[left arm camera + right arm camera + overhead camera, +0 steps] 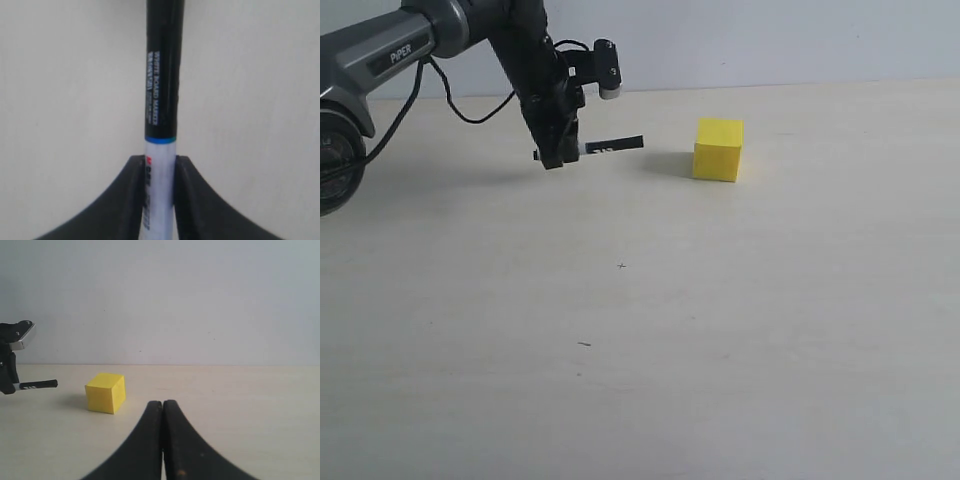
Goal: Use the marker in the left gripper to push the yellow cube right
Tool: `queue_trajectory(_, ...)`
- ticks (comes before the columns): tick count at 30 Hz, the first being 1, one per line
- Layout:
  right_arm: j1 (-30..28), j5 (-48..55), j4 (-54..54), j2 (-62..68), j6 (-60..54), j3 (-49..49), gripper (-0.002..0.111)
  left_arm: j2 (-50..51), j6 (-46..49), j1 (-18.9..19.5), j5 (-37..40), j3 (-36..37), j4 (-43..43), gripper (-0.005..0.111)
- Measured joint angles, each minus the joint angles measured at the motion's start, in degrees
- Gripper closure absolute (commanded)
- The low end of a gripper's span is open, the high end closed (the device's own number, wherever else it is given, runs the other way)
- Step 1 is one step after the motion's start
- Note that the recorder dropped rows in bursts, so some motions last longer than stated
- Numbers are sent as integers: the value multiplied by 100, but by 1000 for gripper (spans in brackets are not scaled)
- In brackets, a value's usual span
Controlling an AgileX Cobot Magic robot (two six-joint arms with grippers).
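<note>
My left gripper (557,155) is shut on the marker (612,145), which sticks out level toward the right, just above the table. Its black cap end stops a short gap left of the yellow cube (718,149); they are apart. In the left wrist view the marker (161,100) runs straight out from between the black fingers (135,200), white barrel clamped, black cap beyond; the cube is out of that view. The right wrist view shows the yellow cube (105,393), the marker (36,385) to one side of it, and my right gripper (162,403) shut on nothing.
The pale wooden table (640,330) spreads wide in front of and to the right of the cube. A light wall (770,40) closes off the back. Black cables (460,100) hang from the left arm.
</note>
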Motion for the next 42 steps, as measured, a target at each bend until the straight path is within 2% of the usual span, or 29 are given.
queue_trajectory(10,0,0,0,0,0,0,108,107,-342,-266,-326,-93,296,107)
queue_trajectory(16,0,0,0,0,0,0,108,107,-839,-455,-835,-93,1096,107)
queue_trajectory(32,0,0,0,0,0,0,108,347,-866,-618,-1074,-125,1535,107)
queue_trajectory(35,0,0,0,0,0,0,108,379,-866,-651,-1309,-125,1535,107)
queue_trajectory(37,0,0,0,0,0,0,108,391,-752,-771,-1618,-125,1535,107)
queue_trajectory(42,0,0,0,0,0,0,108,392,-404,-1295,-1792,-125,1445,107)
